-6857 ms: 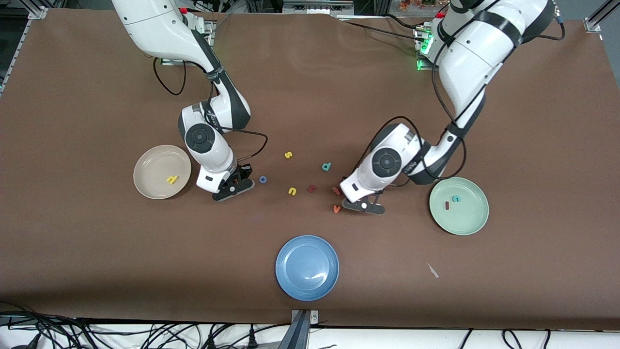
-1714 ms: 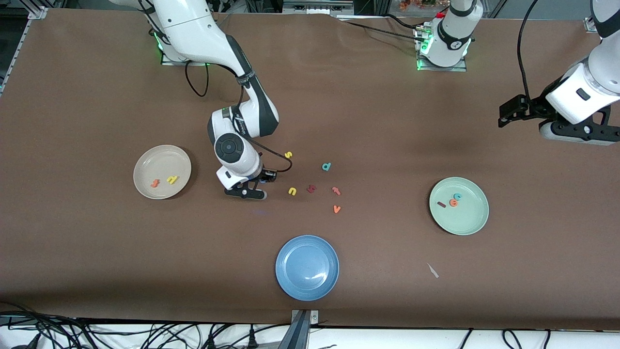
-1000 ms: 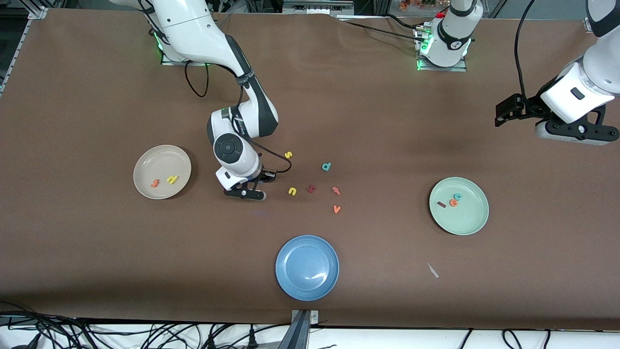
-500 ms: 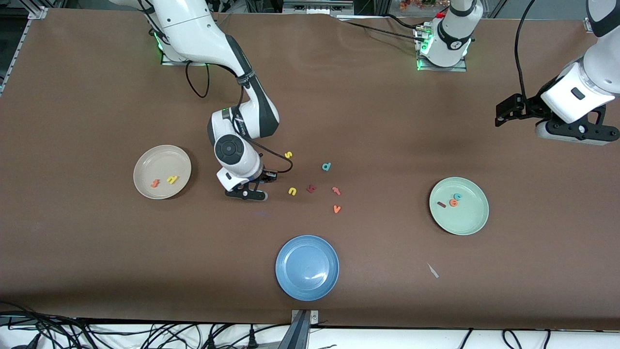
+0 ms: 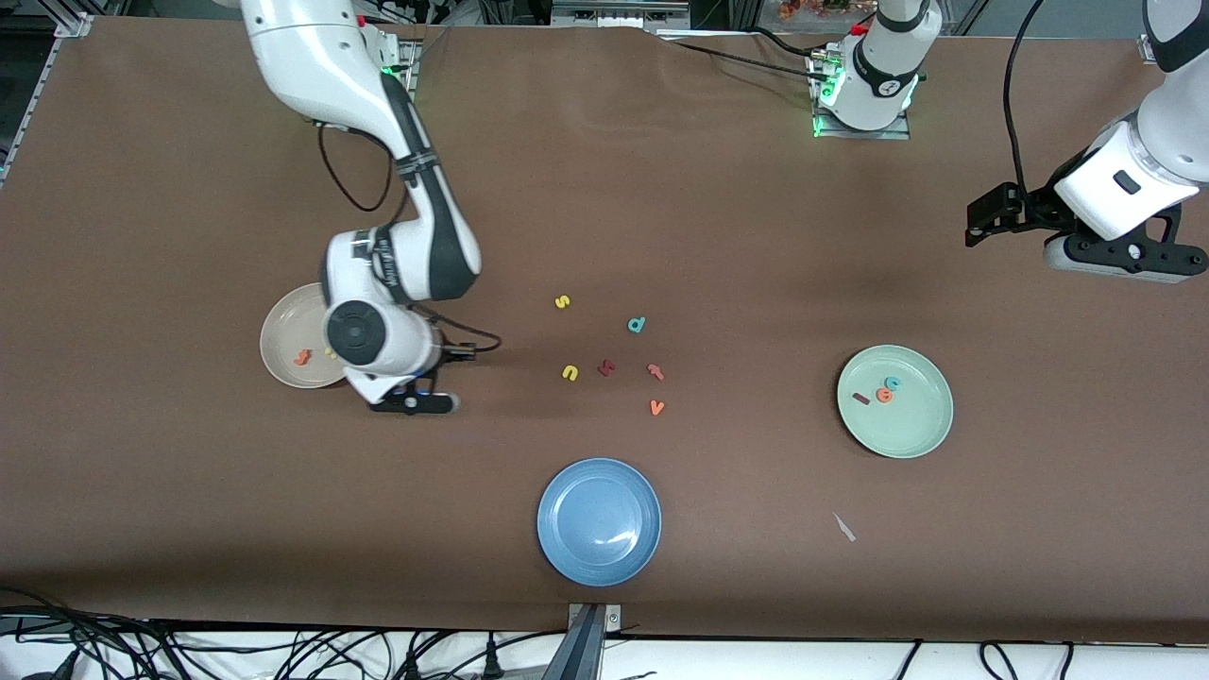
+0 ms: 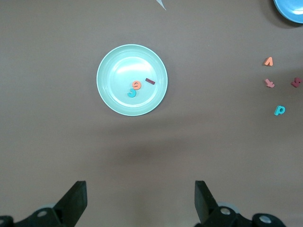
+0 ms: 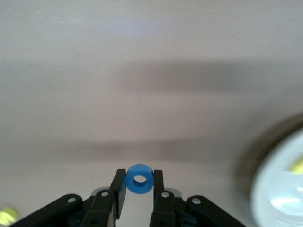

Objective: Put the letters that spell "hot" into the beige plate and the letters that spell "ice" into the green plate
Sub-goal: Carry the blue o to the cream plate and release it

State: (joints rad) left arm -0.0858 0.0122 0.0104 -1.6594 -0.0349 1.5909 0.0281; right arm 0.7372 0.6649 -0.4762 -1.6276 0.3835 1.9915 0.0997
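My right gripper (image 5: 413,403) is shut on the blue "o" (image 7: 139,179), which sits upright between its fingers. It hangs over bare table just beside the beige plate (image 5: 283,332). The right arm covers part of that plate. The orange "t" (image 5: 302,357) lies in it, and the yellow "h" (image 5: 329,353) peeks out beside the arm. The green plate (image 5: 911,430) holds the dark red "i" (image 5: 860,399), orange "e" (image 5: 884,395) and teal "c" (image 5: 891,383). My left gripper (image 6: 140,203) waits open and high, toward the left arm's end of the table.
A blue plate (image 5: 599,521) lies near the front edge. Loose letters lie mid-table: yellow "s" (image 5: 562,302), teal "d" (image 5: 637,325), yellow "u" (image 5: 570,372), a dark red letter (image 5: 607,367), a red-orange "t"-like letter (image 5: 655,371) and an orange "v" (image 5: 657,407). A white scrap (image 5: 843,527) lies near the green plate.
My right arm has swung away from the loose letters toward the beige plate, carrying the blue "o". The left arm has risen high and moved away from them.
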